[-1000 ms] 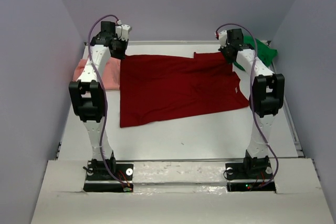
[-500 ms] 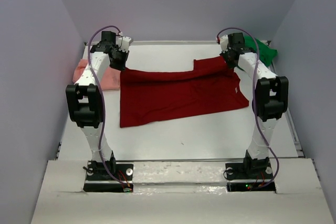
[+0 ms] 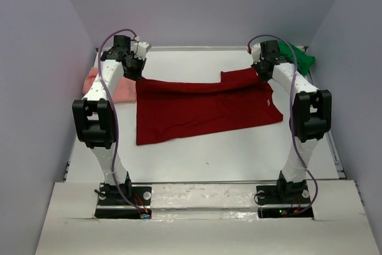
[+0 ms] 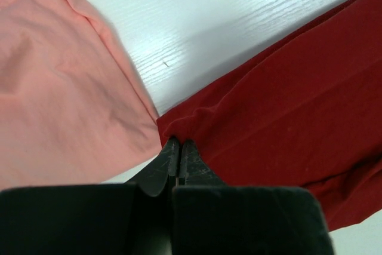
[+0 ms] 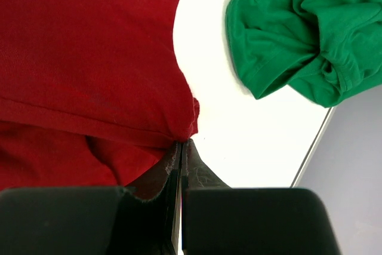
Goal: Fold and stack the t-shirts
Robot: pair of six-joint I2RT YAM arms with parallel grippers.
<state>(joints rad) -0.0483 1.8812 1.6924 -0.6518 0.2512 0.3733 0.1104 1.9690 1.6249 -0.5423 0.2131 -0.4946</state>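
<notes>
On the white table [image 3: 209, 153], the dark red cloth t-shirt [image 3: 203, 108] lies at centre. The left gripper [image 4: 179, 150] at ten o'clock and the right gripper [image 5: 181, 147] at two each pinch a far corner. Uneven pulling could skew the fold or let the cloth slip free.

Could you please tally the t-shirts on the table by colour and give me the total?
dark red t-shirt: 1
salmon pink t-shirt: 1
bright green t-shirt: 1
Total: 3
</notes>
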